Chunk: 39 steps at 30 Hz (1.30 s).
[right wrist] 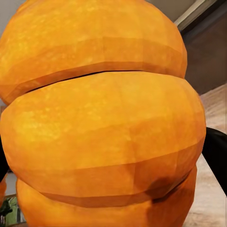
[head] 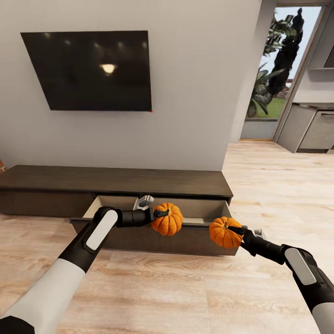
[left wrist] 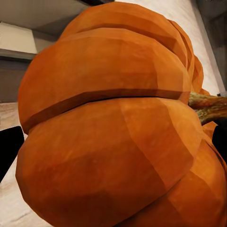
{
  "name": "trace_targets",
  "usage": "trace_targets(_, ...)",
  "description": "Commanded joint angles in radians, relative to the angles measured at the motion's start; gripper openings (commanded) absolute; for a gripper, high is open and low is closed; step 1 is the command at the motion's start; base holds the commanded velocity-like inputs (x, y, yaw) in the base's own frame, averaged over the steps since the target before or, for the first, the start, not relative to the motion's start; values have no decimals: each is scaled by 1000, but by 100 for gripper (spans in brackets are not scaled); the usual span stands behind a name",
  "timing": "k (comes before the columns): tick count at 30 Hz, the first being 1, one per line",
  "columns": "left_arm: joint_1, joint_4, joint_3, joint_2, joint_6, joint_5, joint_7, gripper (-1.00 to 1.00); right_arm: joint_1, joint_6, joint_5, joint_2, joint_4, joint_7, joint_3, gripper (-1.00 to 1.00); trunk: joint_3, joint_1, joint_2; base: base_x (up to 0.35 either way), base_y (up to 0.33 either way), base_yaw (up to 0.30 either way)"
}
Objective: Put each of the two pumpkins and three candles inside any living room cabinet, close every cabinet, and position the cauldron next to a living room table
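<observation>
We face the cabinet, whose wide drawer stands pulled out, tan inside and, as far as we see, bare. Our left gripper clamps one pumpkin over the drawer's front edge; our right gripper clamps the other pumpkin at the drawer's right corner, outside it. We judge the task barely begun: both pumpkins still need dropping in, then candles, closing the cabinet, and the cauldron.
</observation>
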Motion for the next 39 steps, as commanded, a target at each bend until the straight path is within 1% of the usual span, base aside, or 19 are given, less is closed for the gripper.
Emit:
trace_targets(1, -1, -3, -1, 1, 0, -8, -7, -100, -1, 6, 2, 0, 0, 5, -2, -100, -1, 0, 0, 0, 0, 0)
trace_targets(7, -1, -17, -1, 1, -4, -14, 0, -100, -1, 5, 2, 1, 0, 5, -2, -100, -1, 0, 0, 0, 0, 38)
trace_targets(12, -1, -16, -1, 1, -5, -15, 2, -100, -1, 5, 2, 2, 0, 6, -2, -100, -1, 0, 0, 50, -61, 188)
trace_targets(21, -1, -13, -1, 0, -5, -16, 3, -100, -1, 5, 2, 3, 0, 6, -1, -100, -1, 0, 0, 141, -219, 252)
trace_targets(32, -1, -7, -1, -1, -2, -15, 3, -100, -1, 5, 0, 4, 0, 7, -2, -100, -1, 0, 0, 126, -260, 33)
trace_targets(36, -1, 33, -1, -2, 4, -12, -5, -100, -1, 5, 0, 4, 0, 7, 0, -100, -1, 0, 0, 171, -275, 1)
trace_targets(39, -2, 103, -1, -1, 8, -9, -13, -100, -1, 5, 0, 4, 0, 7, 1, -100, -1, 0, 0, 178, -277, 0)
